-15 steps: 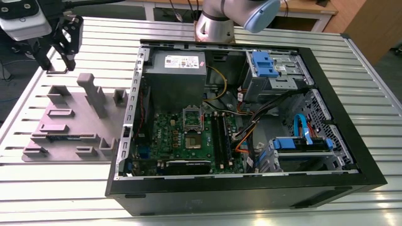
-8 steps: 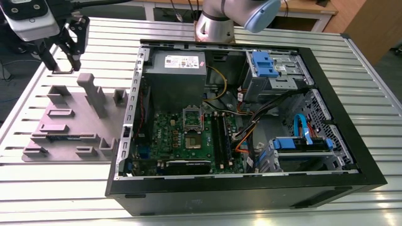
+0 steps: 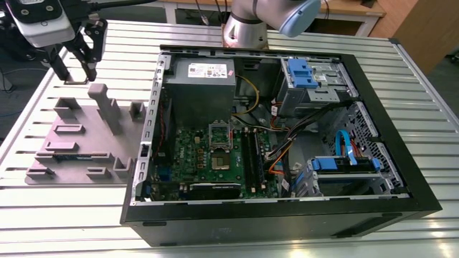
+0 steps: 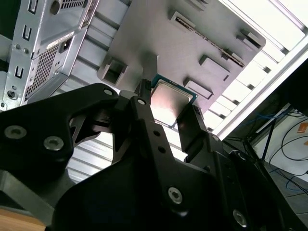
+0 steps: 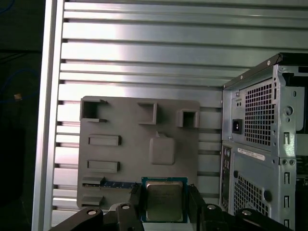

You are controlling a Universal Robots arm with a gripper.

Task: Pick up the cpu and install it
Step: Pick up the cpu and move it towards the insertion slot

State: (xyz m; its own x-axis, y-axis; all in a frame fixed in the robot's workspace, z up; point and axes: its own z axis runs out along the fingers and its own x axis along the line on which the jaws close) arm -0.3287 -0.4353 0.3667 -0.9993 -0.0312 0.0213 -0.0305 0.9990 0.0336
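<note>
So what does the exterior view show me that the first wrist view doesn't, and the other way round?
The exterior view gives the inside of the open computer case: green board, blue drive brackets. The first wrist view gives the cpu close up, pinched between the black fingers of the gripper, plus the case's vented outer panel. Both share the gripper, the grey holder tray and the slatted metal table.

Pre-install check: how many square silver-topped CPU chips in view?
1: the small square silver-topped cpu, held in the black gripper near the grey moulded tray. Others may be hidden.
</note>
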